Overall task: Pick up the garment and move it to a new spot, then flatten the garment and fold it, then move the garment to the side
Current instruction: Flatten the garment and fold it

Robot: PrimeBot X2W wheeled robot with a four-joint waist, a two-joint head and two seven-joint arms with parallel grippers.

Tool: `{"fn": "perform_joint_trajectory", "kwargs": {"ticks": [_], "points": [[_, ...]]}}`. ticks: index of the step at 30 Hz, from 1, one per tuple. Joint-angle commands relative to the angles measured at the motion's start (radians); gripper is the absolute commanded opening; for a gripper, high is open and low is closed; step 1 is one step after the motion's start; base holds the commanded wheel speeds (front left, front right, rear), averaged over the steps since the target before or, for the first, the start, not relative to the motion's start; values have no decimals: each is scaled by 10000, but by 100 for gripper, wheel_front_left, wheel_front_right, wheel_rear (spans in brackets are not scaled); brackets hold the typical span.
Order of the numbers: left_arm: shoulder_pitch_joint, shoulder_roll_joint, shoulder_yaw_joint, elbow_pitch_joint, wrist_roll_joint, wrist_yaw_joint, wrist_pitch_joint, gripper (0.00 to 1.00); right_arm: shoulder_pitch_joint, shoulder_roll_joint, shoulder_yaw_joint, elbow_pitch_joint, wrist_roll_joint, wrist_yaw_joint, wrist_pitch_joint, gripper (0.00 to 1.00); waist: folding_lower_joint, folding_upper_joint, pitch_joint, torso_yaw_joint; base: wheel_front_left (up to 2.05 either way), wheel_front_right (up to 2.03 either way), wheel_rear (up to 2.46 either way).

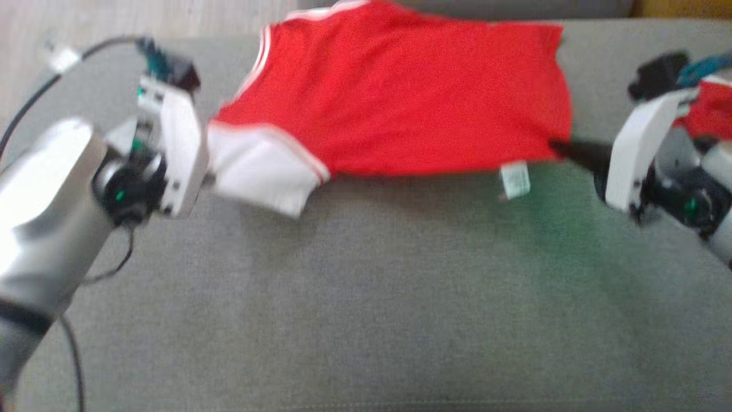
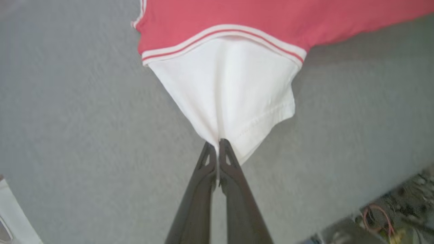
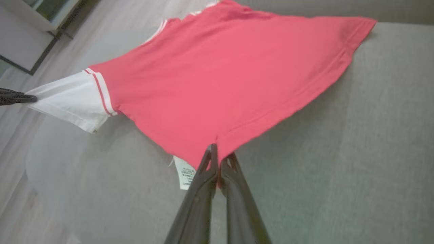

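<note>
The garment (image 1: 394, 91) is a red shirt with white sleeves and white piping, stretched in the air above the grey couch cushion (image 1: 366, 297). My left gripper (image 2: 217, 144) is shut on the white sleeve (image 2: 230, 91) at its lower edge. My right gripper (image 3: 220, 152) is shut on the red hem (image 3: 217, 112) near the white care label (image 3: 184, 174). In the head view the left gripper (image 1: 209, 177) holds the sleeve at the left, and the right gripper (image 1: 563, 150) pinches the hem corner at the right. The label (image 1: 514, 180) dangles below the hem.
A black cable (image 1: 34, 100) runs along my left arm. More red fabric (image 1: 709, 109) shows behind my right wrist. Pale wood floor (image 1: 143, 17) lies beyond the cushion's far left. Cluttered cables (image 2: 390, 213) show at the left wrist view's lower right.
</note>
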Motion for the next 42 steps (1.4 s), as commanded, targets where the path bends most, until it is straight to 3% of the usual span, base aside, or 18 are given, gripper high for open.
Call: {"fn": "perform_joint_trajectory", "kwargs": {"ticks": [1, 5, 6, 10, 17, 23, 27, 32, 42], "points": [[-220, 965, 340, -1135, -393, 13, 680, 0, 306, -439, -47, -301, -4, -7, 471, 0, 1, -1, -406, -3, 0, 0, 0], [825, 2080, 291, -3177, -1462, 469, 2426, 0, 930, -928, 44, -663, -61, -7, 1898, 0, 1, -1, -617, 54, 0, 0, 0], [825, 2080, 291, -3177, -1462, 469, 2426, 0, 930, -928, 44, -663, -61, -7, 1898, 0, 1, -1, -617, 54, 0, 0, 0], [1746, 2978, 287, -5237, -2390, 1370, 3673, 0, 1453, -1368, 73, -968, -30, -7, 3201, 0, 1, -1, -751, 43, 0, 0, 0], [2959, 4149, 236, -7938, -3639, 2659, 4946, 0, 2205, -2052, 87, -1607, -2, -7, 5326, 0, 1, -1, -936, -59, 0, 0, 0], [3207, 4780, 438, -9057, -4069, 3308, 5288, 0, 2328, -2526, 19, -2319, 62, -7, 6152, 0, 1, -1, -815, -221, 0, 0, 0], [2956, 4797, 660, -9148, -4239, 3640, 5457, 0, 2077, -2532, -271, -2400, 136, -7, 6242, 0, 1, -1, -473, -333, 0, 0, 0], [2134, 4410, 901, -8570, -4197, 4011, 5754, 0, 1516, -2185, -781, -2062, 562, -7, 6530, 0, 1, -1, 86, -505, 0, 0, 0], [106, 3070, 841, -6332, -2995, 4154, 5651, 0, 177, -711, -1423, -123, 1093, -7, 6773, 0, 1, -1, 1016, -774, 0, 0, 0]]}}
